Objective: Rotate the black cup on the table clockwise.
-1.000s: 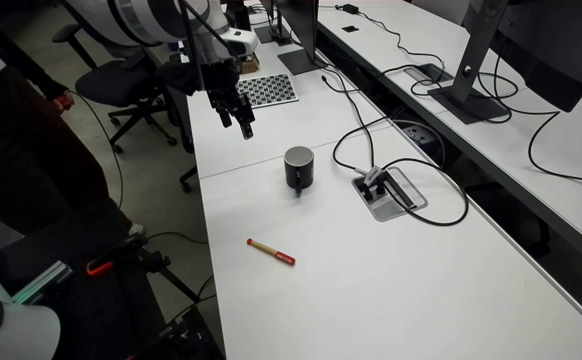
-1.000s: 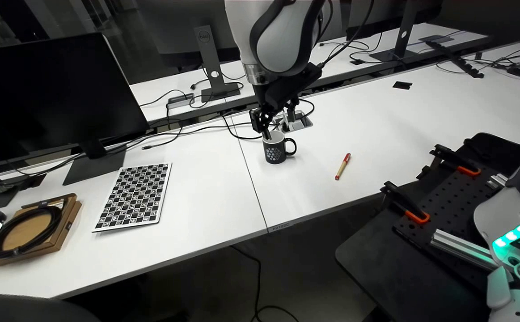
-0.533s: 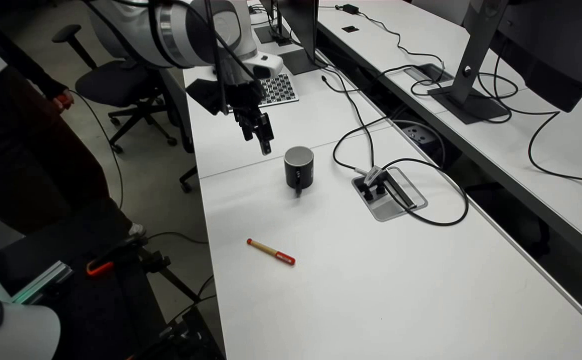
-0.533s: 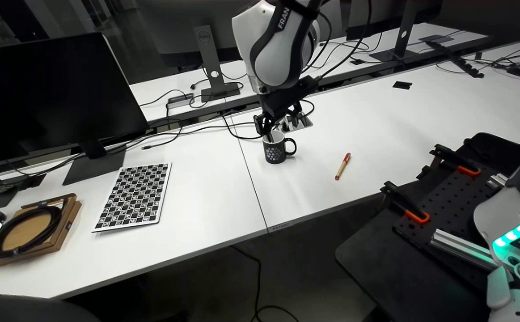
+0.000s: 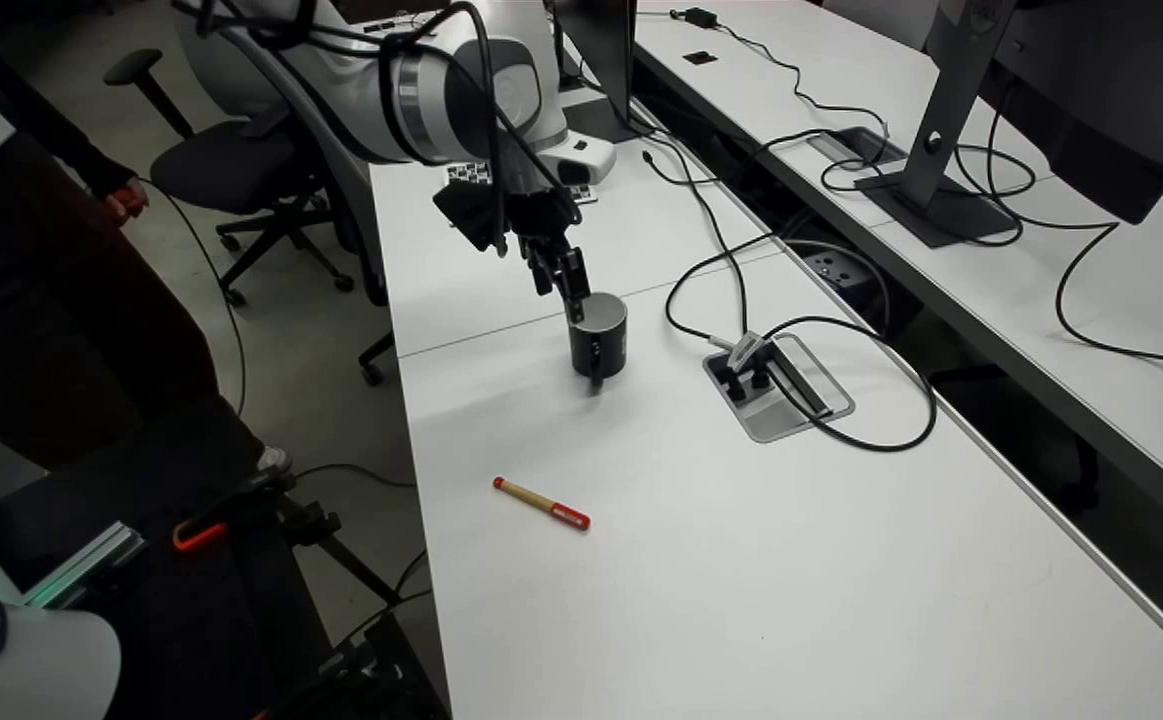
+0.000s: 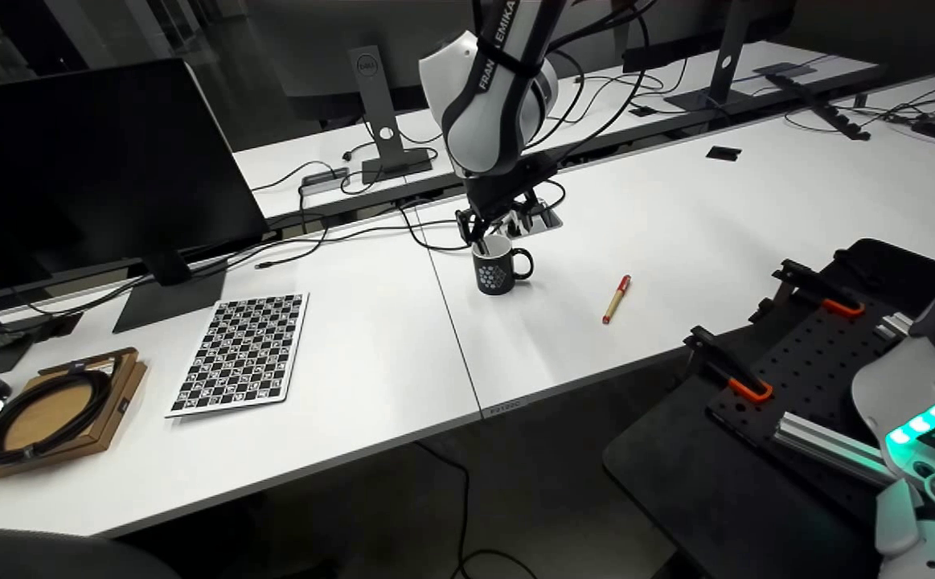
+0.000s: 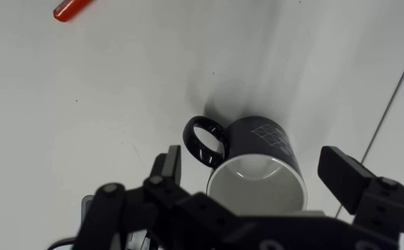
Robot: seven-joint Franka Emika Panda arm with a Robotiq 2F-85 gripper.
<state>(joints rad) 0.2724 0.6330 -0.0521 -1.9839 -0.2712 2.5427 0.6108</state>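
Note:
The black cup [image 5: 613,352] stands upright on the white table [image 5: 791,570]. In an exterior view its handle faces right and a pale hexagon print shows on the black cup [image 6: 494,275]. In the wrist view the black cup [image 7: 257,139] shows its white inside, with the handle to the upper left. My gripper [image 7: 250,156] is open, with one finger on each side of the cup and gaps between. In an exterior view the gripper [image 5: 561,298] is just above the cup's rim; the gripper's body hides the near part of the rim in the wrist view.
A red and tan pen [image 5: 541,503] lies on the table. A socket box [image 5: 781,395] with looping black cables lies beside the cup. A checkered board [image 6: 242,350], a cardboard box with a coiled cable [image 6: 53,414] and a monitor [image 6: 97,185] stand farther along the table.
My gripper has moved over the table towards the cup and lower, from beside the checkered board to the cup's rim. It stays open. The cup and pen have not moved.

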